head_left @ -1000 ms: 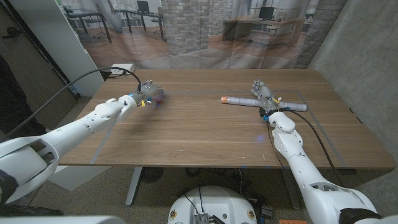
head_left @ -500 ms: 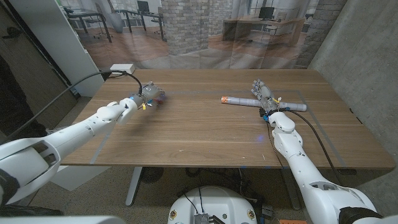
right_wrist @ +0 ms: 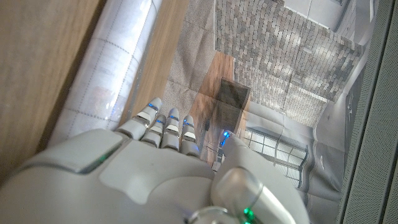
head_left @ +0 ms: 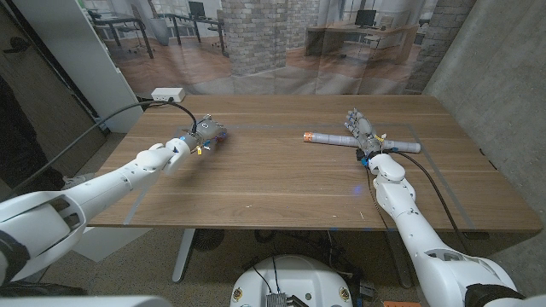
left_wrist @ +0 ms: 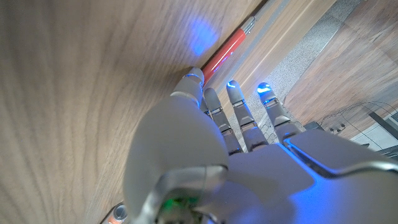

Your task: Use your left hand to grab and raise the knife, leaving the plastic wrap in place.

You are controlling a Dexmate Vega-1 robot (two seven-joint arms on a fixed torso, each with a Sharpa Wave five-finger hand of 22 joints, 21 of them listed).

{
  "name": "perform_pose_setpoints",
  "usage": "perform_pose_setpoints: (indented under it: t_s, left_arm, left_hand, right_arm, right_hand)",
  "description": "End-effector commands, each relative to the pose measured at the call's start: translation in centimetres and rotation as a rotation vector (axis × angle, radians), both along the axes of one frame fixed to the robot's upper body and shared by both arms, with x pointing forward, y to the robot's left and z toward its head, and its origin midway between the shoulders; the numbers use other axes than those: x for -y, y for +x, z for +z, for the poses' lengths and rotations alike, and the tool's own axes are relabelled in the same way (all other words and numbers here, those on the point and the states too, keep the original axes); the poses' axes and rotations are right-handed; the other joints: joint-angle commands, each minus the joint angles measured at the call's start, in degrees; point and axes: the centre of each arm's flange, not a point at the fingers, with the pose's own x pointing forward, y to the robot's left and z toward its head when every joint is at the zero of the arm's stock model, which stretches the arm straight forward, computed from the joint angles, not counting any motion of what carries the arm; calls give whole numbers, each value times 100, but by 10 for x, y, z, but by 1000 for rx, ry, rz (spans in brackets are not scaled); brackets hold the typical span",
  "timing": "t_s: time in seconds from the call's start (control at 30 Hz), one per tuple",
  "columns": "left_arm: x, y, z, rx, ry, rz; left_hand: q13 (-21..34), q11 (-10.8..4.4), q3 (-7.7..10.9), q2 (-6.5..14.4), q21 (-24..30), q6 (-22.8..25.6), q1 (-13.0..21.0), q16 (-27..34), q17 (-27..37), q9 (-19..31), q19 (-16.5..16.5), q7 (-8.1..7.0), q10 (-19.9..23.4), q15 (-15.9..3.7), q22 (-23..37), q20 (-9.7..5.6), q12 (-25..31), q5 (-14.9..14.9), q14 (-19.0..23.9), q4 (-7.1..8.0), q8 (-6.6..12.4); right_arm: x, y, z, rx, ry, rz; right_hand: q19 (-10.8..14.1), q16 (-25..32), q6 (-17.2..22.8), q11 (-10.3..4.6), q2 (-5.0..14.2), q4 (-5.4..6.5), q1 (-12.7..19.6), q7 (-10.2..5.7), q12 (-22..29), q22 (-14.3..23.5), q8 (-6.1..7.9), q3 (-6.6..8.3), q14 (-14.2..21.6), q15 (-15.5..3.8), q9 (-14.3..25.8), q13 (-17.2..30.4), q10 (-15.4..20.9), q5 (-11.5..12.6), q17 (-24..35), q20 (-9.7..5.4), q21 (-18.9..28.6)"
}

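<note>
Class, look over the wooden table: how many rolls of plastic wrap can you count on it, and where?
1. The plastic wrap roll lies on its side on the table's right half, with the right hand at it; the hand hides part of the roll.

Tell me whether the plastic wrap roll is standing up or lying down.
Lying down. The plastic wrap roll lies lengthwise on the table, behind the right hand.
</note>
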Motion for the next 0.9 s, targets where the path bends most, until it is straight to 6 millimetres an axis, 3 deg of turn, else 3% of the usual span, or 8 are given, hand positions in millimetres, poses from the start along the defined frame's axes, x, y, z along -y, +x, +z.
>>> perform_pose_setpoints:
  t_s: [0.03, 0.3, 0.37, 0.4, 0.53, 0.6, 0.73, 0.9]
  left_arm:
    - [-2, 9, -16, -50, 13, 37]
    - [-6, 16, -19, -87, -30, 57]
    - [-8, 17, -20, -95, -42, 62]
    - [-9, 19, -21, -103, -53, 68]
    - [-10, 22, -22, -111, -76, 64]
    - [-10, 22, -23, -104, -75, 59]
    - [-8, 22, -24, -92, -75, 35]
    - [-5, 24, -27, -83, -82, 1]
  left_hand:
    - [-15, -20, -33, -32, 86, -6, -13, -89, -66, 39, 85, 12, 42, -469, -1, -18, 17, -38, 68, 33, 52]
    - [-364, 72, -3, -10, 373, -197, -88, -468, -580, -134, 446, -33, 2, -587, -26, -121, -284, -145, 442, 85, -44]
    - [-528, 142, 22, 56, 476, -280, -169, -630, -804, -240, 496, 31, 29, -606, -26, -116, -422, -183, 558, 136, -131]
    - [-694, 158, 44, 105, 586, -487, -253, -779, -1026, -364, 550, 154, 95, -634, -22, -94, -559, -225, 656, 174, -281]
    - [-1112, 257, 105, 193, 853, -552, -406, -1048, -1567, -657, 634, 210, 379, -596, -10, -113, -870, -303, 1038, 207, -472]
    - [-1405, 228, 195, 309, 1078, -394, -462, -1174, -1922, -843, 758, 206, 803, -722, -6, -138, -1004, -330, 1429, 203, -517]
    - [-1886, -15, 442, 518, 1451, 185, -439, -1288, -2411, -1098, 949, 113, 1635, -995, -51, -333, -1204, -364, 2237, 107, -473]
    - [-2298, -205, 640, 526, 1857, 1327, -190, -1061, -2381, -1184, 1280, 6, 2516, -1098, -149, -536, -1351, -402, 3083, -84, -211]
  right_arm:
    - [4, -4, 3, 8, -8, -16]
    - [5, -6, 7, 19, -19, -29]
    - [6, -7, 8, 19, -21, -31]
    - [6, -7, 8, 20, -22, -33]
    - [6, -8, 9, 21, -26, -38]
    - [6, -8, 9, 21, -29, -41]
    - [7, -8, 10, 24, -30, -47]
    - [7, -9, 11, 25, -34, -50]
  right_hand:
    - [48, 8, 10, 1, -24, -9, -18, -40, -16, 27, -25, 0, 65, 30, 13, 25, 60, 24, 10, -102, 23]
    - [49, 13, 21, 29, -22, -13, -20, -43, -10, 27, -22, 2, 88, 37, 13, 25, 83, 27, 8, -97, 22]
    - [48, 14, 22, 34, -22, -14, -20, -53, -9, 27, -22, 2, 92, 41, 13, 25, 88, 28, 7, -97, 22]
    - [49, 15, 27, 35, -22, -15, -20, -56, -6, 27, -21, 2, 95, 43, 13, 25, 95, 28, 7, -94, 22]
    - [50, 16, 29, 31, -23, -17, -21, -69, -6, 27, -21, 2, 104, 44, 14, 25, 99, 29, 7, -94, 22]
    - [50, 21, 32, 25, -23, -17, -22, -71, -6, 27, -20, 2, 118, 42, 14, 25, 102, 29, 7, -95, 22]
    - [54, 23, 43, 27, -25, -19, -24, -97, -7, 26, -17, 1, 129, 40, 14, 25, 103, 31, 7, -96, 23]
    - [55, 22, 44, 22, -25, -20, -26, -114, -7, 26, -18, 1, 133, 37, 14, 25, 110, 32, 7, -96, 22]
